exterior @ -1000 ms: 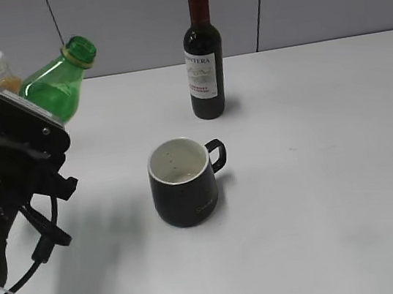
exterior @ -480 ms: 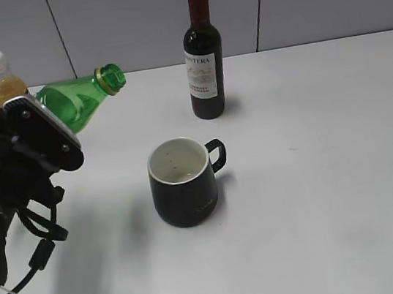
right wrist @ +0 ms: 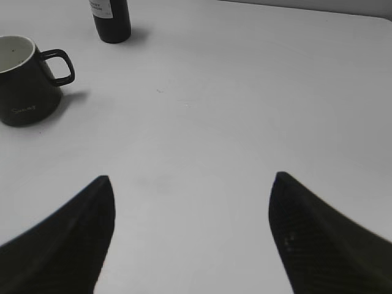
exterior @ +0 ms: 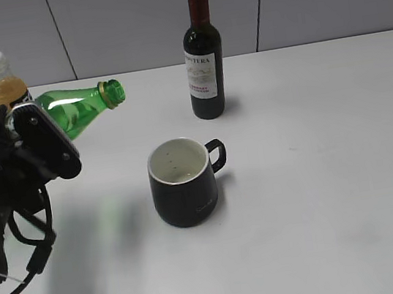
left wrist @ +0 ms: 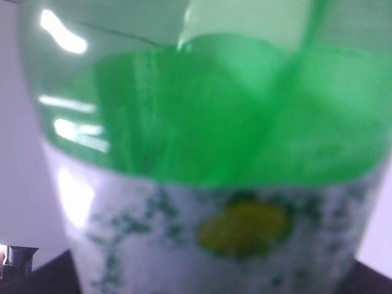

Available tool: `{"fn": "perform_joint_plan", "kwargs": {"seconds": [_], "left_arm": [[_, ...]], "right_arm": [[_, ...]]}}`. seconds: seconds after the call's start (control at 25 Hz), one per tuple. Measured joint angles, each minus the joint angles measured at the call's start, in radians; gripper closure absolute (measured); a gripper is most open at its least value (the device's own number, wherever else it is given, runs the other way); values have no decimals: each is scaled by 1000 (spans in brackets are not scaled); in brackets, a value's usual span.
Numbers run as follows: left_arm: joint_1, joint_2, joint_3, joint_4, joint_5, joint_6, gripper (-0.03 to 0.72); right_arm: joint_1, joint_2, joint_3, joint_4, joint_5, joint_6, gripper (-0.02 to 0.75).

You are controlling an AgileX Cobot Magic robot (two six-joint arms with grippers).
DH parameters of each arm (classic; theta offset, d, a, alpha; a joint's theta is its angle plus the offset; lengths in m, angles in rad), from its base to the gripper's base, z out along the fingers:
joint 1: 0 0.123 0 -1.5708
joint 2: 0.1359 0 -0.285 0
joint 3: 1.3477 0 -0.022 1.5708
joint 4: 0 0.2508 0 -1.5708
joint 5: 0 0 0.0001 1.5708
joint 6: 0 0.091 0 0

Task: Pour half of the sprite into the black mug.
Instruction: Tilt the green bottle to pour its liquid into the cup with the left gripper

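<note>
The sprite (exterior: 78, 107) is a green bottle with no cap. My left gripper (exterior: 44, 129) is shut on its lower body and holds it in the air, tipped almost level. Its open mouth points right and sits left of and higher than the black mug (exterior: 181, 182). No liquid is seen leaving the mouth. The mug stands upright mid-table with a white inside and its handle to the right. In the left wrist view the sprite (left wrist: 202, 122) fills the frame, blurred, with its pale label low down. My right gripper (right wrist: 193, 205) is open and empty above bare table, with the mug (right wrist: 23, 82) far to its left.
A dark wine bottle (exterior: 202, 50) with a red top stands behind the mug; it also shows in the right wrist view (right wrist: 111, 19). An orange juice bottle (exterior: 0, 79) with a white cap stands at the back left, behind my left arm.
My left gripper has tipped the sprite from a steep slant to almost level. Its mouth swung right and down towards the mug. The mug and other bottles have not moved.
</note>
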Motion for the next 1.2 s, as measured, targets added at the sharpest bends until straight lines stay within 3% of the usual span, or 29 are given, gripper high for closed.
{"fn": "perform_joint_plan", "kwargs": {"seconds": [1.2], "left_arm": [[0,62,-46,39,-25,264,243]], "right_arm": [[0,0,0,0,0,0,145]]}}
